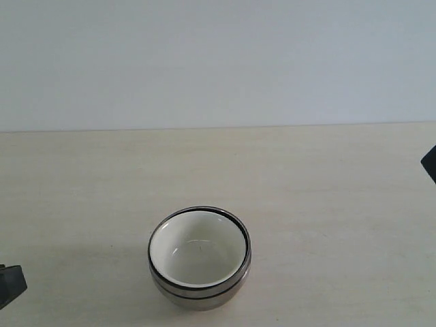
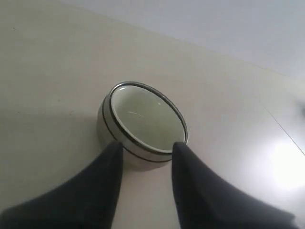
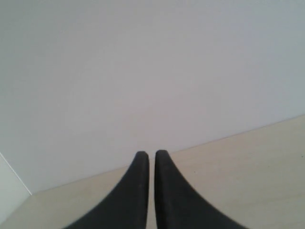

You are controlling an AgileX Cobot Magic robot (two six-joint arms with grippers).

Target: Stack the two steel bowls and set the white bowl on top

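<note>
The white bowl [image 1: 197,255] sits nested inside the two steel bowls [image 1: 204,294], which stand stacked on the table near its front edge. Only the steel rims and outer wall show around it. In the left wrist view the white bowl [image 2: 145,119] and the steel bowls [image 2: 136,151] lie just beyond my left gripper [image 2: 145,145], which is open and holds nothing. A dark corner of the left gripper [image 1: 10,285] shows at the lower left of the exterior view. My right gripper [image 3: 148,153] is shut and empty, raised and facing the wall; its dark edge [image 1: 430,163] shows at the far right.
The light wooden table [image 1: 327,197] spreads all around the stack. A plain pale wall [image 1: 218,61] rises behind the table's back edge.
</note>
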